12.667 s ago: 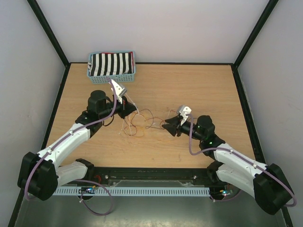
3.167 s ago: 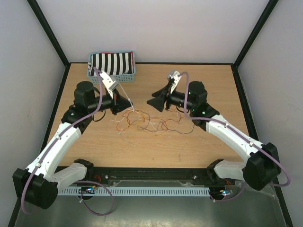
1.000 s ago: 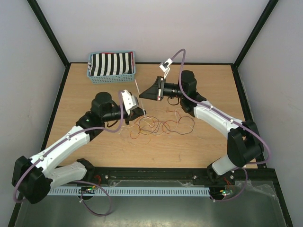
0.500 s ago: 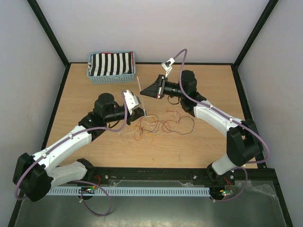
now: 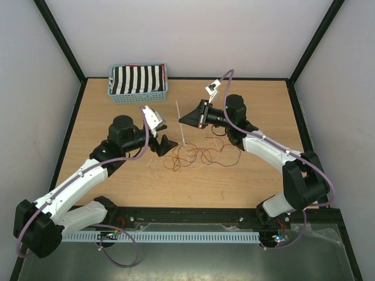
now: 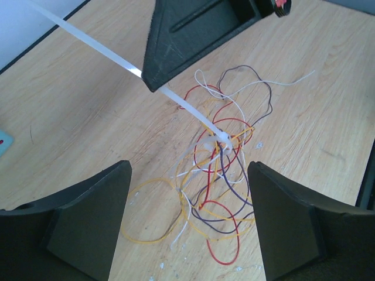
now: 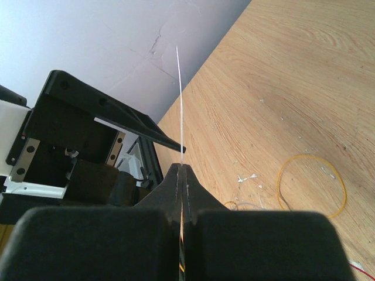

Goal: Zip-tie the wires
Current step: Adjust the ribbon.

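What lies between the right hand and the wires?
The white zip tie strap, running from the right hand to the wires; the left wrist view shows it.

One zip tie (image 6: pixel 99 45), one basket (image 5: pixel 138 98), two arms (image 5: pixel 88 172) (image 5: pixel 270 150)

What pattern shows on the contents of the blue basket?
Black-and-white stripes on the contents, clearest in the top external view.

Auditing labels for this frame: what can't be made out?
- Left wrist: whether the zip tie loop holds all the wires; the strands overlap.
- Right wrist: the zip tie's head, hidden behind the right fingers.
- Top: basket contents, under the striped cloth.
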Action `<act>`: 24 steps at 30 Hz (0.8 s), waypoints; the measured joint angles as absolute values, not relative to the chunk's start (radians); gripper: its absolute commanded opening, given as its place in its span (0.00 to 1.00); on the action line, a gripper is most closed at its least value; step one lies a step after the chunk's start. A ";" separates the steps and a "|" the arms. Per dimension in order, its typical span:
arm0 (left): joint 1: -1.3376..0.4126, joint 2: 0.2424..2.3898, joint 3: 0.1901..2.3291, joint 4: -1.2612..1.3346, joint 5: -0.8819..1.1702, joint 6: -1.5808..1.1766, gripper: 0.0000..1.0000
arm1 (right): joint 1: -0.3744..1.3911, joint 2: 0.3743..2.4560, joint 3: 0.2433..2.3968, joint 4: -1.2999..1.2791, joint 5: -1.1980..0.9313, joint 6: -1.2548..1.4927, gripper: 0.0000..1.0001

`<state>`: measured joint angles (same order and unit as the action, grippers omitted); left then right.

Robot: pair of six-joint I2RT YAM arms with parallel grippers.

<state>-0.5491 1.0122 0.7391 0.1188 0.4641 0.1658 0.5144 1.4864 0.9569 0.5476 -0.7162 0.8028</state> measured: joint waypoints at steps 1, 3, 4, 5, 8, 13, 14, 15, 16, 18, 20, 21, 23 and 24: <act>-0.540 1.008 0.739 0.118 0.468 0.149 0.83 | 0.514 1.486 0.956 0.549 -0.715 0.804 0.00; -0.531 1.009 0.741 0.122 0.482 0.118 0.83 | 0.514 1.486 0.951 0.557 -0.714 0.808 0.00; -0.530 1.016 0.743 0.126 0.491 0.102 0.82 | 0.514 1.486 0.948 0.562 -0.713 0.811 0.00; -0.527 1.028 0.746 0.130 0.499 0.084 0.82 | 0.514 1.485 0.945 0.567 -0.713 0.814 0.00; -0.526 1.073 0.752 0.165 0.522 0.039 0.79 | 0.514 1.479 0.941 0.576 -0.710 0.827 0.00; -0.527 1.121 0.752 0.228 0.568 -0.012 0.73 | 0.514 1.459 0.933 0.592 -0.707 0.851 0.00; -0.527 1.129 0.752 0.243 0.576 -0.022 0.68 | 0.514 1.456 0.932 0.597 -0.706 0.855 0.00; -0.527 1.138 0.752 0.258 0.582 -0.030 0.62 | 0.514 1.454 0.931 0.603 -0.706 0.860 0.00; -0.528 1.147 0.752 0.270 0.587 -0.037 0.57 | 0.514 1.453 0.929 0.609 -0.706 0.865 0.00; -0.530 1.169 0.753 0.295 0.599 -0.051 0.49 | 0.514 1.453 0.926 0.617 -0.706 0.875 0.00; -0.532 1.193 0.754 0.316 0.612 -0.062 0.41 | 0.514 1.453 0.921 0.624 -0.706 0.883 0.00; -0.534 1.204 0.756 0.325 0.618 -0.066 0.38 | 0.514 1.453 0.920 0.625 -0.706 0.887 0.00; -0.540 1.227 0.766 0.339 0.628 -0.076 0.32 | 0.514 1.453 0.918 0.628 -0.706 0.894 0.00; -0.545 1.239 0.772 0.349 0.633 -0.079 0.30 | 0.514 1.453 0.918 0.631 -0.706 0.896 0.00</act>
<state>-0.5449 1.2388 0.7715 0.3492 0.6327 -0.0792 0.5144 1.4528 0.9176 0.6312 -0.7059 0.8955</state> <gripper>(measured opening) 0.368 0.010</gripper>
